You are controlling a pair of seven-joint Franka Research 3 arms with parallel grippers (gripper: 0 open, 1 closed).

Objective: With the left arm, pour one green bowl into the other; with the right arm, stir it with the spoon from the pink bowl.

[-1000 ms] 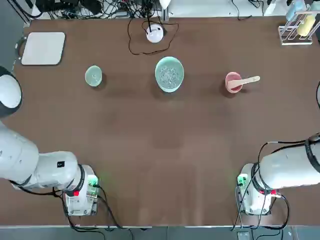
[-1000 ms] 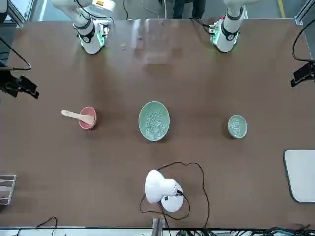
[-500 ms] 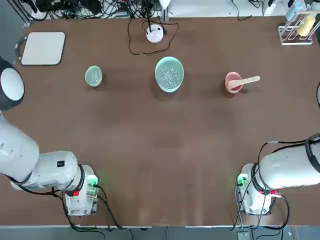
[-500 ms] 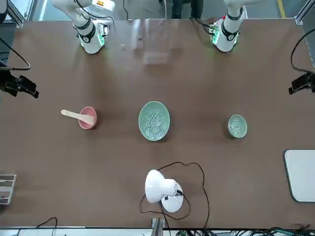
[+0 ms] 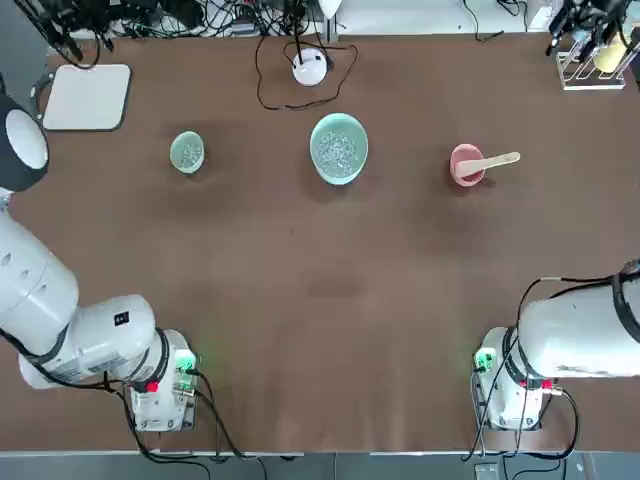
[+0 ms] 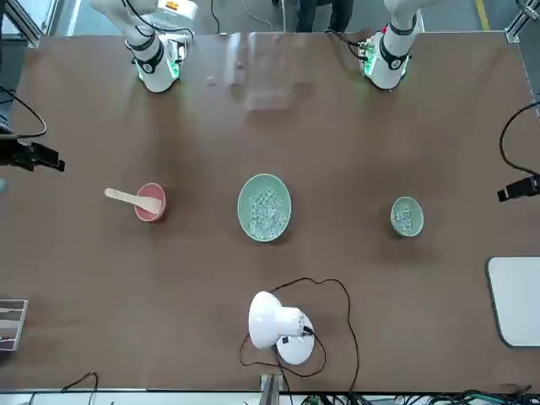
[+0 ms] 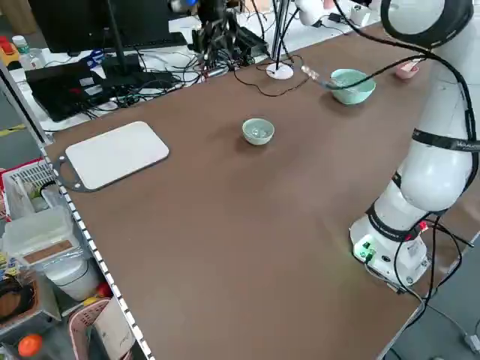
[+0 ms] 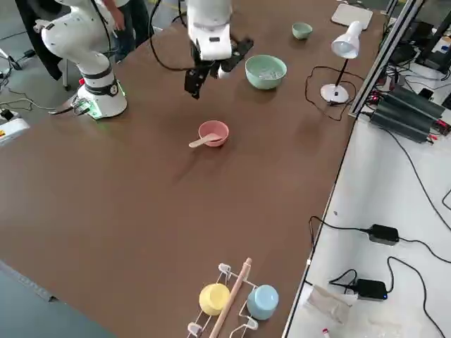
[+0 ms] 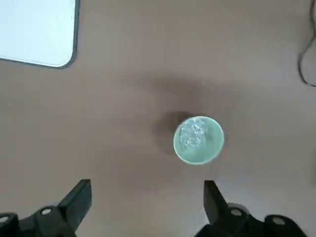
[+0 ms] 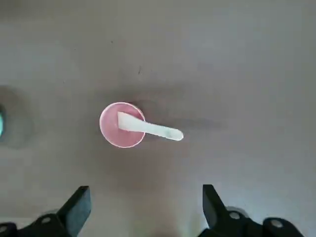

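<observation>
Above brown tabletop (image 5: 300, 270), left claw (image 9: 147, 205) gapes wide, gripping nothing

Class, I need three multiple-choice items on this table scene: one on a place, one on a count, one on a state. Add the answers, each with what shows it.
1. Where is the spoon?
A) On the white board
B) In the pink bowl
C) In the large green bowl

2. How many green bowls stand on the table?
A) One
B) Four
C) Two

3. How are the left gripper's jaws?
A) Apart, holding nothing
B) Closed on the lamp
C) Shut on a bowl

Answers:
1 B: the spoon leans in the pink bowl, handle over the rim.
2 C: a small green bowl and a large green bowl.
3 A: the left gripper shows a wide gap between its fingers.
</observation>
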